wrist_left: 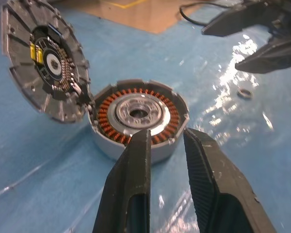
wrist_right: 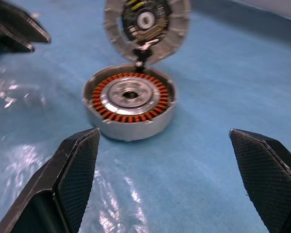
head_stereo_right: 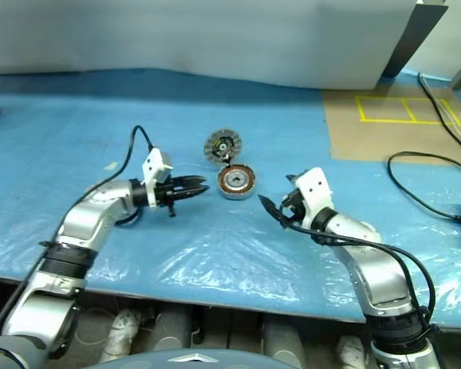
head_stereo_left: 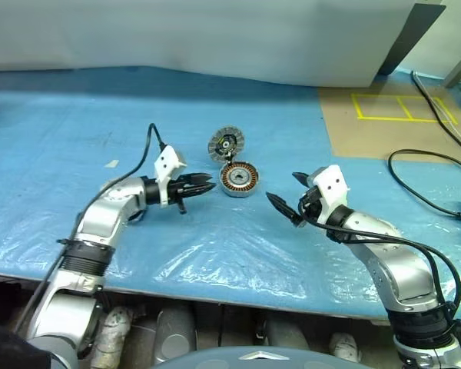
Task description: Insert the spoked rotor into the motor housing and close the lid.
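**Rotor seated, lid standing open**

The motor housing sits on the blue bench, its opening facing up, with the spoked rotor already inside. The lid stands tilted at the far rim. The left claw, nearly clenched and empty, points at the housing and is nearer; the right claw gapes, empty.

Motor housing with silvery spoked rotor inside its copper windings, ribbed lid upright at its edge
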`<state>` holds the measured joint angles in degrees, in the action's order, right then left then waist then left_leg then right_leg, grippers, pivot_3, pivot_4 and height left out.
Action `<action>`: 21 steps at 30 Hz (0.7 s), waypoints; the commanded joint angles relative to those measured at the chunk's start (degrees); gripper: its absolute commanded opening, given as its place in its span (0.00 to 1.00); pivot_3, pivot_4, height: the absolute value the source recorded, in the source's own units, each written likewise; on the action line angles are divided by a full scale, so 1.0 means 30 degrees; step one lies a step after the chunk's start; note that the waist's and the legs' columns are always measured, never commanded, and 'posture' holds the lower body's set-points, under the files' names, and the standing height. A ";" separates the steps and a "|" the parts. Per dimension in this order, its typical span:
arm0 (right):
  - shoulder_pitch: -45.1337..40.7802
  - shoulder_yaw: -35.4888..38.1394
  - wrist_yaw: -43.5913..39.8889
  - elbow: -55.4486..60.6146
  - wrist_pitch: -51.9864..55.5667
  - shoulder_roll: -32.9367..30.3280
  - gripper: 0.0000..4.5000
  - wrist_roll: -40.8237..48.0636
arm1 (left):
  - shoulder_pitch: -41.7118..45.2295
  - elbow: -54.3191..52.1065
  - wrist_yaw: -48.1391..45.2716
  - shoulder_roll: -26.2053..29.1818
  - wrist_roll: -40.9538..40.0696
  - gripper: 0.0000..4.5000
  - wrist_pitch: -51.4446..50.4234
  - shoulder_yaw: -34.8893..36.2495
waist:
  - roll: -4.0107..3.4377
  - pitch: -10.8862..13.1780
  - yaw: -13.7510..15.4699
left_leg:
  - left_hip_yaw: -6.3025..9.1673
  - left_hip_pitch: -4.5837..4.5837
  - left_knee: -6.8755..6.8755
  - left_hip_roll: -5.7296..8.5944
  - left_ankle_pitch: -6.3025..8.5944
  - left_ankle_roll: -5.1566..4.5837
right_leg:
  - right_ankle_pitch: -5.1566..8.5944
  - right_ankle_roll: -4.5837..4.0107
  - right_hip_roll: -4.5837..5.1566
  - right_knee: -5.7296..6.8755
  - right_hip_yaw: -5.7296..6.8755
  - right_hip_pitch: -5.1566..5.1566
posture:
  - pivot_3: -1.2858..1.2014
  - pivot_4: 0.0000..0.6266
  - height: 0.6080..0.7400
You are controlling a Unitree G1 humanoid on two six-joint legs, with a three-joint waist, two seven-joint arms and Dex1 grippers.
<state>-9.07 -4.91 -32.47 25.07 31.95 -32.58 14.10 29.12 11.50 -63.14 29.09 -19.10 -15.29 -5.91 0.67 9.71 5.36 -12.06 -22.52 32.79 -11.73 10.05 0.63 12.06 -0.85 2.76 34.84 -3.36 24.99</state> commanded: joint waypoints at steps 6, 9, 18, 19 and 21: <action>-0.7388 -0.3968 -0.5271 -0.4419 -0.3679 -0.1584 0.99 -0.2787 | 0.0967 0.1569 -0.1615 0.0307 0.0711 0.24 0.2326 -0.0040 | -0.0005 0.0003 -0.0086 | 0.0048 -0.0003 0.0031 0.0014 -0.0018 -0.0024 | 0.0001 -0.0016 0.0064 0.0054 0.0047 -0.0039 | 0.52 0.24 1.00; -0.9751 -0.5282 -0.6490 -0.6747 -0.4805 -0.0822 0.99 -0.3669 | 0.0827 0.1885 -0.1125 -0.0183 0.1014 0.24 0.3215 0.0048 | -0.0005 0.0003 -0.0156 | 0.0058 -0.0016 0.0056 0.0006 -0.0023 -0.0031 | 0.0016 -0.0042 0.0065 0.0075 0.0071 -0.0046 | 0.52 0.24 1.00; -1.3069 -0.6869 -1.0200 -1.2178 -0.6696 0.0776 0.99 -0.4706 | -0.0270 0.1121 -0.0123 -0.1082 0.1193 0.24 0.3884 0.0117 | -0.0001 0.0006 -0.0074 | 0.0112 -0.0218 0.0154 -0.0002 -0.0026 -0.0038 | 0.0066 -0.0127 0.0108 0.0214 0.0309 0.0013 | 0.52 0.24 1.00; -1.3436 -0.6884 -1.0637 -1.2698 -0.6910 0.0764 0.99 -0.4795 | -0.0351 0.1040 -0.0095 -0.1081 0.1165 0.24 0.3841 0.0135 | -0.0001 0.0007 -0.0064 | 0.0114 -0.0219 0.0163 -0.0007 -0.0028 -0.0040 | 0.0074 -0.0140 0.0108 0.0246 0.0316 0.0024 | 0.52 0.24 1.00; -1.3943 -0.6851 -1.1113 -1.3599 -0.7477 0.0773 0.99 -0.5037 | -0.0447 0.0970 -0.0049 -0.1088 0.1152 0.24 0.3803 0.0156 | 0.0000 0.0007 -0.0066 | 0.0118 -0.0212 0.0180 -0.0021 -0.0034 -0.0048 | 0.0086 -0.0159 0.0108 0.0289 0.0336 0.0023 | 0.52 0.24 1.00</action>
<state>-49.38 -26.39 -64.36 -15.20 11.46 -30.18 -0.87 27.79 17.02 -63.44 25.56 -15.17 -4.73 -6.25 0.67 9.73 5.16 -11.69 -23.15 33.33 -11.79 9.93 0.47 12.33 -1.34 3.09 35.73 -2.32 25.05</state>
